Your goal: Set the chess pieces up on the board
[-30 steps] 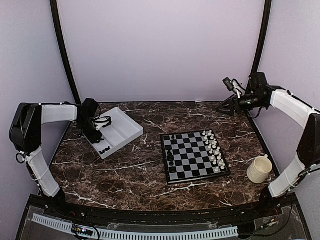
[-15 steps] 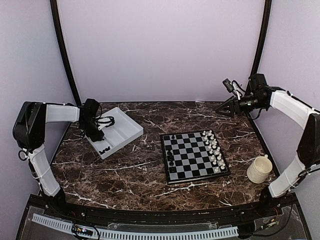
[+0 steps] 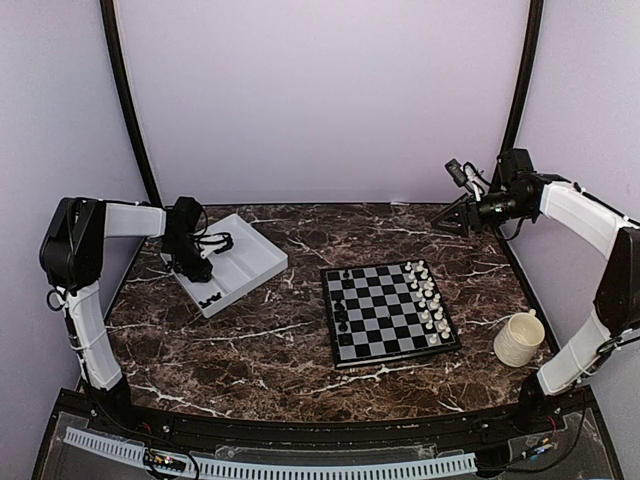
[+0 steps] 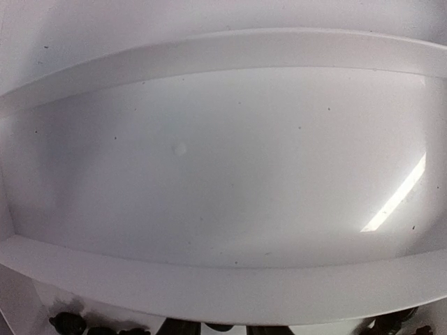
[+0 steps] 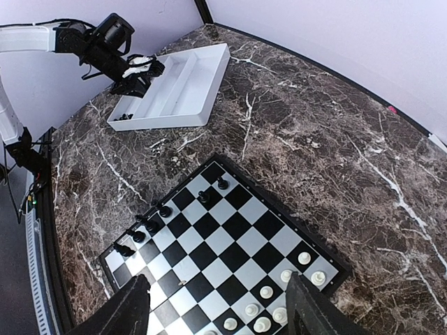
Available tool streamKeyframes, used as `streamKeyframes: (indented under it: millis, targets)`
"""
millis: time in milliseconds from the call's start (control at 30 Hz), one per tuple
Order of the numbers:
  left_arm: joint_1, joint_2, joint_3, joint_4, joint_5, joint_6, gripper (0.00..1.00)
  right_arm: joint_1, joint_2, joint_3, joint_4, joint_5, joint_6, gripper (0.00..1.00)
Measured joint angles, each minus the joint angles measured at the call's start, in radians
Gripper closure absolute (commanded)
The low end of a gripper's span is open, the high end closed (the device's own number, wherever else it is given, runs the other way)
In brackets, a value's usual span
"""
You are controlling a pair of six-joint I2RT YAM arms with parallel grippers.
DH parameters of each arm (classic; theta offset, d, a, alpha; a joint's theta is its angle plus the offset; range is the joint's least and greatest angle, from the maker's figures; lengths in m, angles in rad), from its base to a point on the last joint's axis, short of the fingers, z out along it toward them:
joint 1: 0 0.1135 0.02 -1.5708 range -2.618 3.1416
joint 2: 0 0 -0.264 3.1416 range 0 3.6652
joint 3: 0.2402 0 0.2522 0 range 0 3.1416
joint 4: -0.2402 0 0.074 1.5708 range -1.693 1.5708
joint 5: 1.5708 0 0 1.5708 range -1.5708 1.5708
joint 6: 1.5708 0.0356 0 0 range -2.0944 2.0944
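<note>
Six black chess pieces (image 5: 165, 210) stand on the one board (image 5: 230, 241); right hand (image 5: 218, 283) spread apart, left hand (image 3: 196, 264) cannot tell.

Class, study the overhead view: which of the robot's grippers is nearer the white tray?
Left. The left gripper sits directly over the left part of the white tray. The right gripper hangs above the far right corner of the table, beyond the chessboard.

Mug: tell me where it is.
In the top view the mug stands upright at the far right, just beyond the board's near right corner and apart from it.
</note>
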Motion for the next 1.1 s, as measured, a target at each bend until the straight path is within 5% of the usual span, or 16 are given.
streamKeyframes:
  millis: [333, 1100]
  targets:
    - [0.002, -0.040, -0.051, -0.019, 0.020, -0.074, 0.68, 0.000, 0.000, 0.000, 0.000, -0.005, -0.010, 0.33]
    - [0.002, -0.011, -0.003, -0.077, 0.014, -0.148, 0.88, 0.000, 0.000, -0.005, -0.001, -0.010, -0.018, 0.34]
